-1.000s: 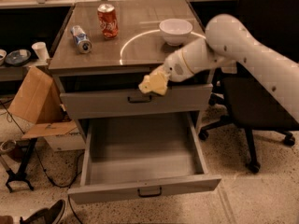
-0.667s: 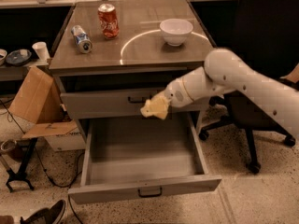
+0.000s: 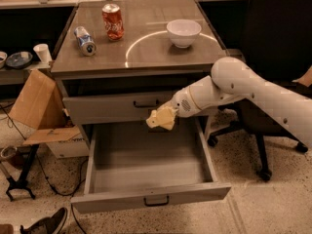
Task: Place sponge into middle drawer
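Your bench (image 3: 146,57) has its middle drawer (image 3: 122,202) pulled out, and the white arm (image 3: 253,87) reaches in from the right across the shut drawer front (image 3: 107,107) above it. The hand (image 3: 168,115) is clamped on the sponge (image 3: 160,119), holding it in the air above the back of the open drawer. On the bench top stand a white bowl (image 3: 184,32) and a red can (image 3: 112,21), with a second can (image 3: 84,40) lying on its side.

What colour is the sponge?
Pale yellow sponge, held by the tool above the open middle drawer; camera view.
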{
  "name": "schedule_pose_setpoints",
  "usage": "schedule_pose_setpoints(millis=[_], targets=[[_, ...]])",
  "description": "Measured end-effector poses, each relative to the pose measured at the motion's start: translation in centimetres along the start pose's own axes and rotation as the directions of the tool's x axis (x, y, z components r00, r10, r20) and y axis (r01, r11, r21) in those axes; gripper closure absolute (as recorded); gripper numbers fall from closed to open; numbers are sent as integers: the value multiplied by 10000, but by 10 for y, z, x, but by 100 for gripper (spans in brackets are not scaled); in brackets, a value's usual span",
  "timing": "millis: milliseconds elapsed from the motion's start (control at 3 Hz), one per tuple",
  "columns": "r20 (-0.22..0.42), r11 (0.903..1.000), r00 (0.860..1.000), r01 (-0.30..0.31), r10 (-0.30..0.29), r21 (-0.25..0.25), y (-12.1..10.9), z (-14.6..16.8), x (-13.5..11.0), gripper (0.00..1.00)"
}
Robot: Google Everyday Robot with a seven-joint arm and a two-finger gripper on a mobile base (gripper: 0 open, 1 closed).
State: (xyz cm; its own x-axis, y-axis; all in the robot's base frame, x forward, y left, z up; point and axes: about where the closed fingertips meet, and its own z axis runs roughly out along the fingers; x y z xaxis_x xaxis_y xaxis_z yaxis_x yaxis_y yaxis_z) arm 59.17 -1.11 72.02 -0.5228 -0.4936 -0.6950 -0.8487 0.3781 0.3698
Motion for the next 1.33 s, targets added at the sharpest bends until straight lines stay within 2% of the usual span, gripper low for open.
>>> schedule_pose_setpoints(millis=[333,667,1000,1333], targets=[[139,9999,9999,-4,6,-128,3,11,-5,100],[568,9974,9968,-532,559,-484,1,46,11,100],[1175,9876,9820,-1407,1482,-697,-14,99,37,100],[1755,9724,9580,-2128,2269,-956,-23,142,55,100]])
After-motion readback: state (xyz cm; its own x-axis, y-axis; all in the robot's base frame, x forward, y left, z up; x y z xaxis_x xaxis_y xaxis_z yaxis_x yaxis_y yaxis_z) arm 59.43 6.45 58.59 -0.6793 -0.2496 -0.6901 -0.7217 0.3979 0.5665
